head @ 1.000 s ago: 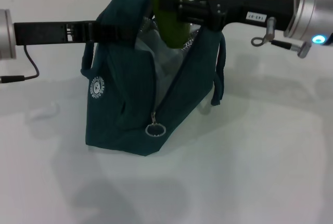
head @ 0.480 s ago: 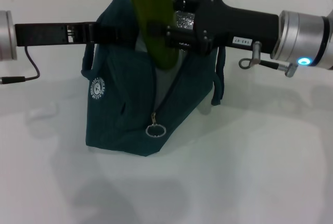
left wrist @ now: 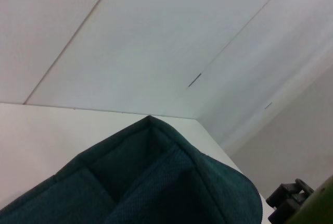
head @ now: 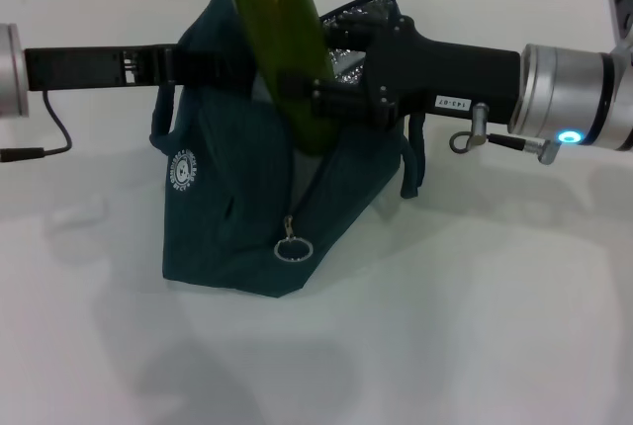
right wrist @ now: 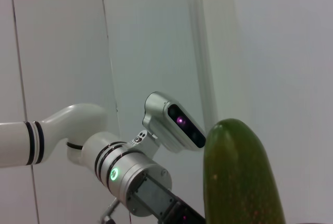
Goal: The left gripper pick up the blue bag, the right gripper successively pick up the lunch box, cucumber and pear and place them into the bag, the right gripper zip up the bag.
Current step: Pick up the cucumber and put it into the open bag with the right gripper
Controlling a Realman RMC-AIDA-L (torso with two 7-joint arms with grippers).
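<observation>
- Blue bag [head: 247,217] stands on the white desk [head: 475,326], middle of it toward the far edge, mouth open and silvery lining showing.
- Left gripper [head: 213,61] reaches in from the left edge and is clamped on the bag's top rim, holding the mouth up.
- Right gripper [head: 302,97] comes in from the right edge, fingers closed on the cucumber [head: 277,40] near its lower third.
- Cucumber's long axis is close to vertical, top leaning toward the far-left corner; its lower tip sits at the bag opening, just beside the zipper line.
- Key relation: the bag mouth lies directly below the cucumber, so the next move looks like a straight lowering and release; the tilt could snag the rim.
- Lunch box and pear are not visible; can't tell whether the box is inside.
- Zipper ring [head: 294,249] hangs on the near face, zip open.
- Left wrist view shows the bag's raised fabric [left wrist: 151,182] and, at lower right, the right gripper's fingers and part of the cucumber; right wrist view shows the cucumber's upper end [right wrist: 239,177], which the head view crops.
</observation>
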